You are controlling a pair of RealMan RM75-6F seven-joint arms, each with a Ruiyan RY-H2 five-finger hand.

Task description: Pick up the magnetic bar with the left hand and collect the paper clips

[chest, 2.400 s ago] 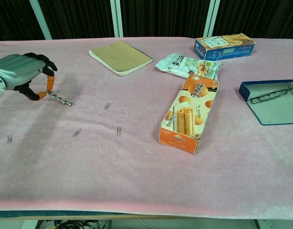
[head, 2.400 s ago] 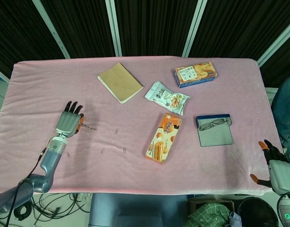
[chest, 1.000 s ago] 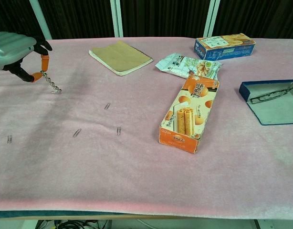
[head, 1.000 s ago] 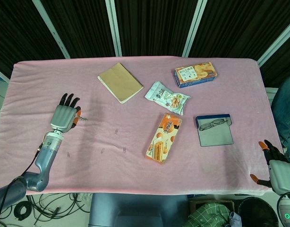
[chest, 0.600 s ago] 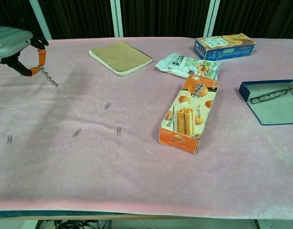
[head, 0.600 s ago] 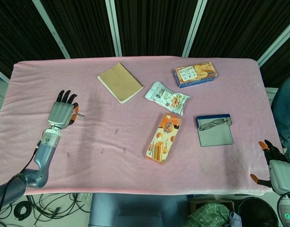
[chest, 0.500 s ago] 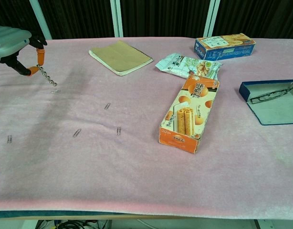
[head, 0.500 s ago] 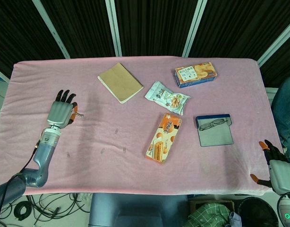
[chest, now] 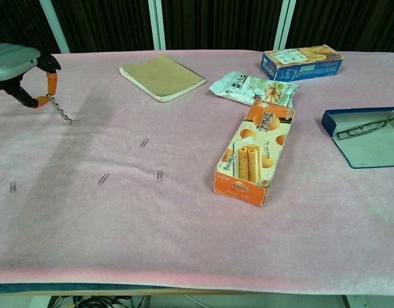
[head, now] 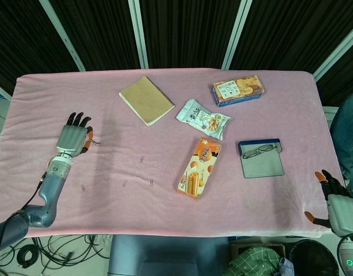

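Magnetic bar, a short silvery beaded rod (chest: 58, 109), is pinched between the orange fingertips (chest: 51, 80) of my left hand (chest: 17, 67), raised at the pink cloth's (chest: 197, 224) left edge. Small metal paper clips (chest: 103, 178) lie loose nearby. My right hand (head: 336, 206) sits off the table's corner, fingers apart, holding nothing.

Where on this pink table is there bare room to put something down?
The near strip of cloth in front of the orange snack box is bare, as is the stretch between that box and the glasses case. The far middle is crowded: notebook, snack bag, blue box. Loose paper clips dot the left.
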